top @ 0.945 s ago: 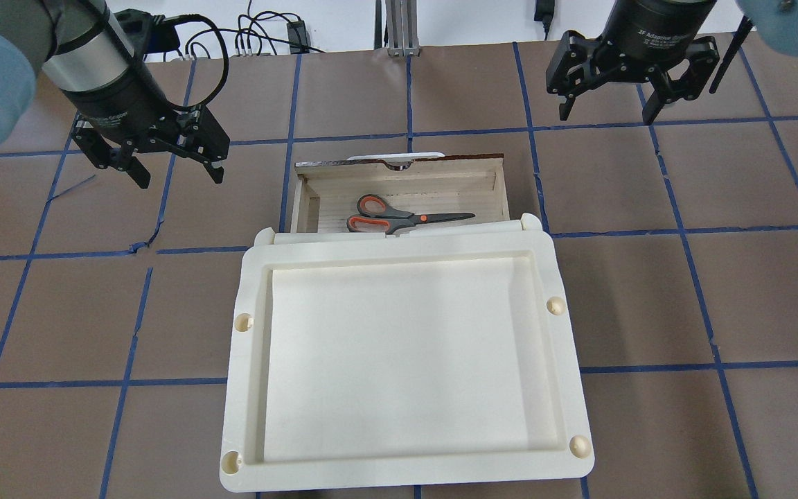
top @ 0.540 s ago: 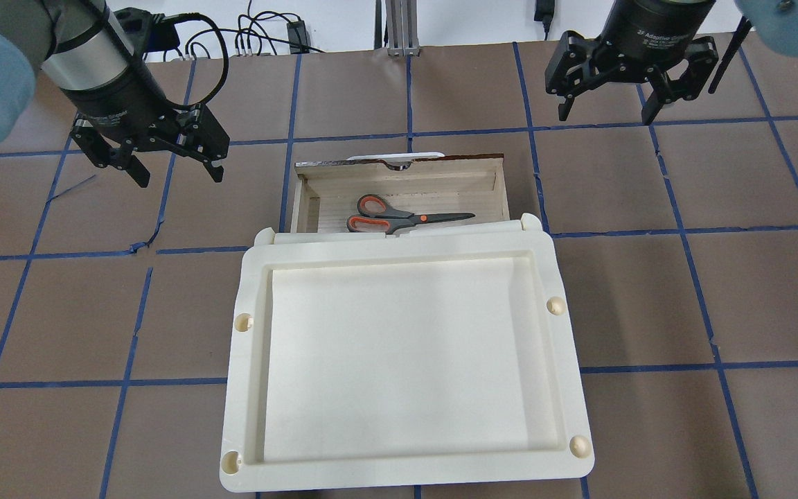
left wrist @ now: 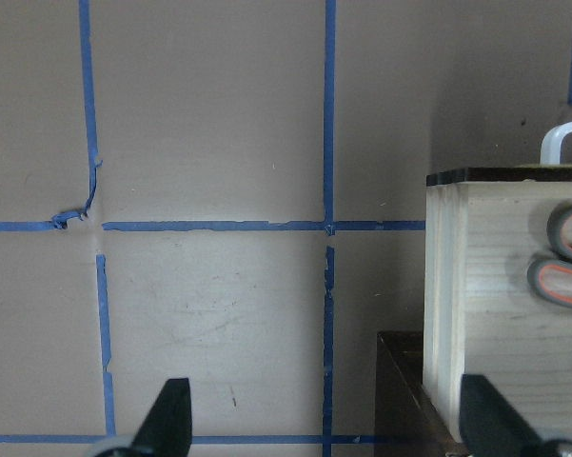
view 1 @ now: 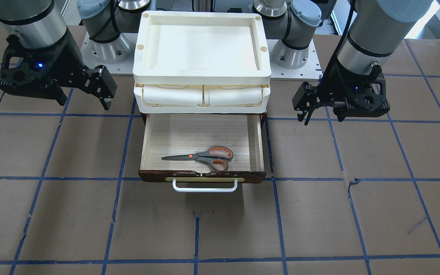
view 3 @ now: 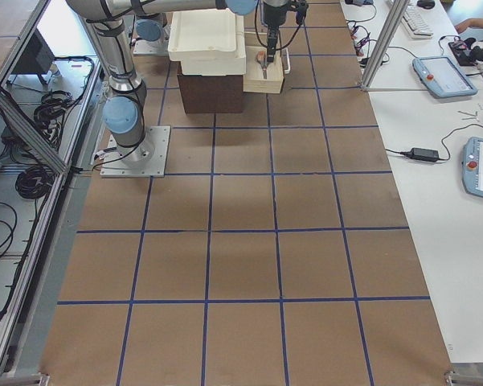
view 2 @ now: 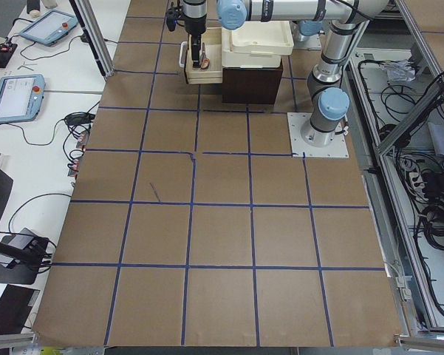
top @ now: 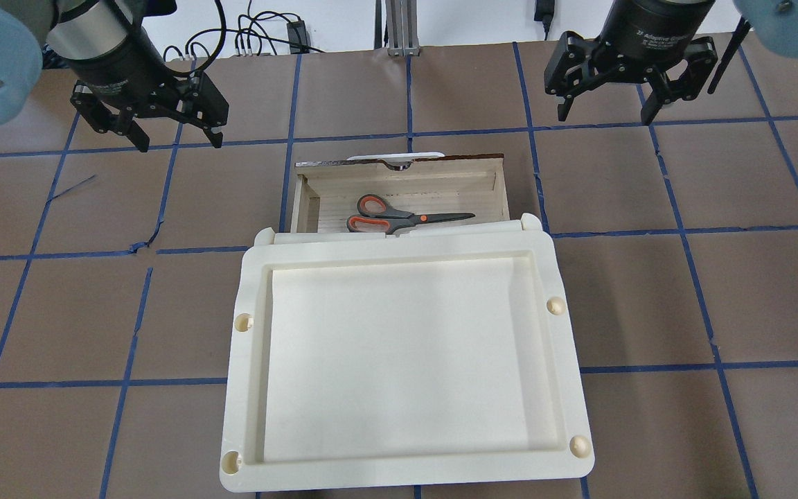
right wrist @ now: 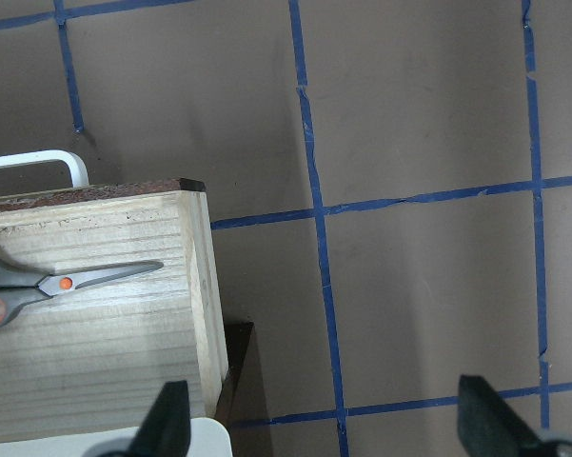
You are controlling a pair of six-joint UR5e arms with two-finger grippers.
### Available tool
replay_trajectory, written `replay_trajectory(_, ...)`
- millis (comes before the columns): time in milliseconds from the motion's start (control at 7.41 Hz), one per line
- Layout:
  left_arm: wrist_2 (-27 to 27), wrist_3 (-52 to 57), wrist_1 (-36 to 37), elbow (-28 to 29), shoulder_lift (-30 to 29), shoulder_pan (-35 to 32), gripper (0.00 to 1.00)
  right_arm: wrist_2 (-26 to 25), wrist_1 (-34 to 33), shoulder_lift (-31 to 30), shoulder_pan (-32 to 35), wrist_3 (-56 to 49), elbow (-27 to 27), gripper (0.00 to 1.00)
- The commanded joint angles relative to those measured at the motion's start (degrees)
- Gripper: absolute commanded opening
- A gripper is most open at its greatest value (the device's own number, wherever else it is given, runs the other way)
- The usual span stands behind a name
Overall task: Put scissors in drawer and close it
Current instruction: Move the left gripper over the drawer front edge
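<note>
The scissors [top: 399, 215] lie flat inside the open drawer [top: 399, 170], blades pointing toward the robot's right. They also show in the front view [view 1: 204, 156], just behind the drawer's dark front [view 1: 155, 175] with its white bar handle [view 1: 204, 188]. My left gripper [top: 179, 142] is open and empty, above the table to the left of the drawer; the left wrist view shows the scissors' handles [left wrist: 563, 257]. My right gripper [top: 605, 114] is open and empty, far right of the drawer; the right wrist view shows the blades [right wrist: 105, 276].
A cream plastic tray unit [top: 399, 247] sits on top of the dark cabinet, overhanging the drawer's rear part [view 1: 201, 77]. The table is covered in brown paper with a blue tape grid. Cables lie along the far edge [top: 267, 38].
My left gripper has moved away toward the table's far edge, still open. The right gripper has barely moved. The scissors and drawer have not moved.
</note>
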Motion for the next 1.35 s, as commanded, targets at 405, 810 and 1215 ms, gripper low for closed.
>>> replay_trajectory(405,-6.94,3.38,15.78,2.87,-16.17,-1.33,1.0,0.07,-0.01,0.06,0.05,-0.02,0.01,1.0)
replay_trajectory(810,-7.46,3.65,16.59,7.17,-22.17,-1.33,1.0,-0.02,0.07,0.06,-0.13,-0.02,0.01,1.0)
replay_trajectory(1215,-11.07,2.51,17.74,6.49,-22.62,-2.46,1.0,-0.02,0.07,0.06,-0.22,-0.02,0.27,1.0)
